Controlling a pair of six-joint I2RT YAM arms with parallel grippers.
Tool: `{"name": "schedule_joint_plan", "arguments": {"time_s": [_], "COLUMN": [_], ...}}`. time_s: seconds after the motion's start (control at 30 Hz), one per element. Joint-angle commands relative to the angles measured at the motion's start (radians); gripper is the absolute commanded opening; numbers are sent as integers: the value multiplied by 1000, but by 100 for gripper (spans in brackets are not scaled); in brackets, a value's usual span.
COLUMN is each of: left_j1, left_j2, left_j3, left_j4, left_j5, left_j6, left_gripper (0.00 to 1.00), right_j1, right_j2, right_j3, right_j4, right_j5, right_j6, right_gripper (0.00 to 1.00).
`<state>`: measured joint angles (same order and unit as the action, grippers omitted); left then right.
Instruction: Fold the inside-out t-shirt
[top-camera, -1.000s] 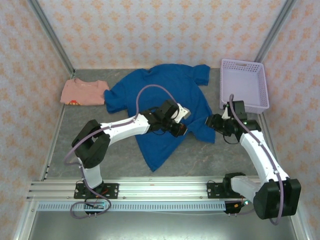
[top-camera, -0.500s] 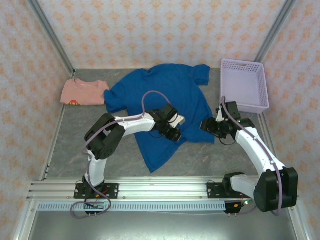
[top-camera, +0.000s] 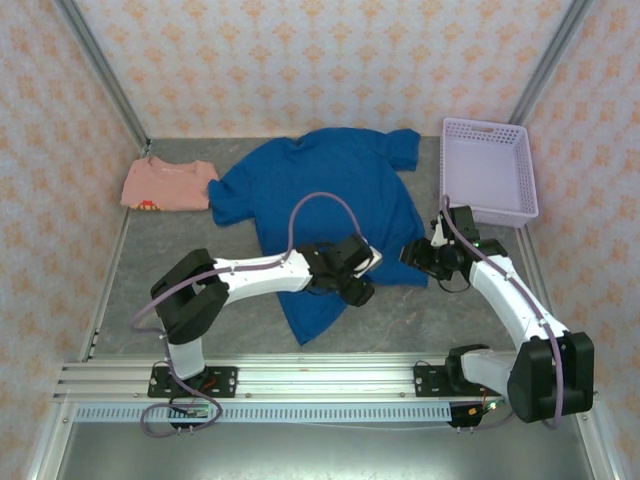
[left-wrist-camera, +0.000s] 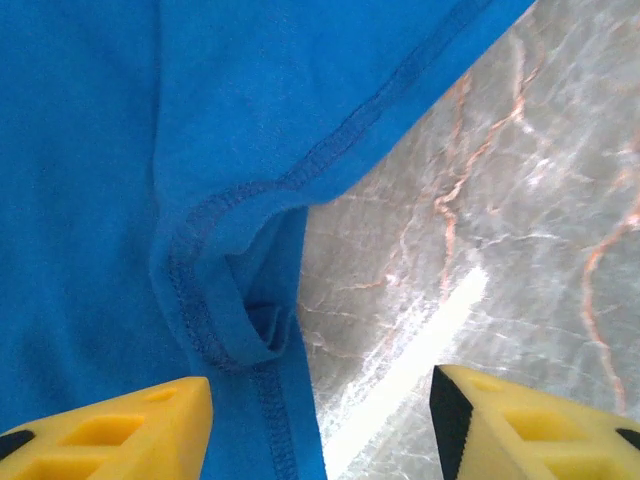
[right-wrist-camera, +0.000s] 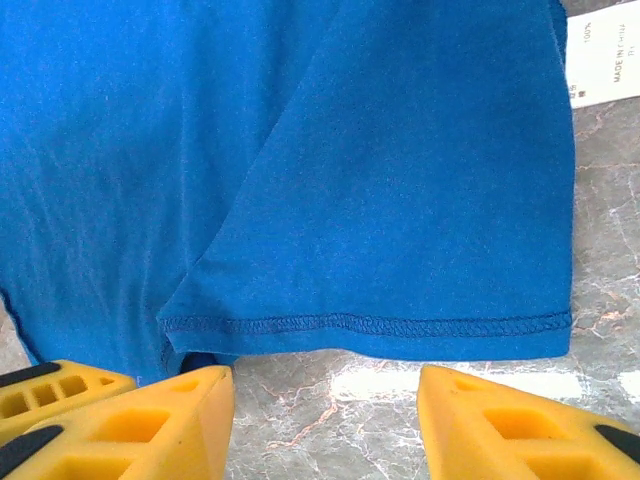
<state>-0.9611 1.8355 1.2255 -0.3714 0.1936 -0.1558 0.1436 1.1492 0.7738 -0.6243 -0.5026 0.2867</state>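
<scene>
The royal-blue t-shirt (top-camera: 320, 190) lies spread on the grey marbled table, its lower part narrowing toward the near edge. My left gripper (top-camera: 362, 291) is open at the shirt's right-hand edge. In the left wrist view a stitched hem with a small fold (left-wrist-camera: 250, 320) lies by the left finger, and bare table sits between the fingertips (left-wrist-camera: 320, 440). My right gripper (top-camera: 412, 254) is open at the shirt's lower right corner. In the right wrist view the gripper (right-wrist-camera: 325, 420) hovers over bare table just short of the straight stitched hem (right-wrist-camera: 380, 323). A white label (right-wrist-camera: 603, 55) shows at the cloth's edge.
A lavender plastic basket (top-camera: 487, 170) stands at the back right, close behind the right arm. A folded salmon-pink shirt (top-camera: 168, 185) lies at the back left. Patterned walls and metal rails enclose the table on three sides.
My left gripper has moved off the middle of the shirt, nearer, to its edge. The right gripper has edged left toward the shirt's corner.
</scene>
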Motion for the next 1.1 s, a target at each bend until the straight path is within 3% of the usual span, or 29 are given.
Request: {"name": "schedule_joint_plan", "arguments": {"time_s": [0.0, 0.1, 0.3, 0.63, 0.8, 0.97, 1.07], "left_j1": [2, 1, 13, 101, 134, 164, 179], "left_j2": [64, 111, 141, 104, 85, 80, 80], "left_j3": [44, 79, 108, 85, 60, 54, 55], "left_j4": [-27, -41, -17, 3, 10, 15, 17], "left_j5": [-148, -202, -146, 37, 116, 180, 191], "left_j6": [4, 4, -7, -28, -32, -31, -31], "left_gripper": [61, 60, 54, 28, 30, 39, 36], "right_j1": [5, 5, 5, 4, 4, 5, 5], "right_j2": [1, -3, -5, -4, -5, 1, 7], "right_j3": [-1, 1, -2, -5, -7, -7, -11], "right_j4": [13, 10, 9, 10, 4, 3, 7], "right_j5": [-2, -4, -1, 7, 9, 0, -15], "right_j6": [-5, -6, -6, -10, -13, -16, -17], "right_gripper": [51, 51, 51, 51, 51, 51, 51]}}
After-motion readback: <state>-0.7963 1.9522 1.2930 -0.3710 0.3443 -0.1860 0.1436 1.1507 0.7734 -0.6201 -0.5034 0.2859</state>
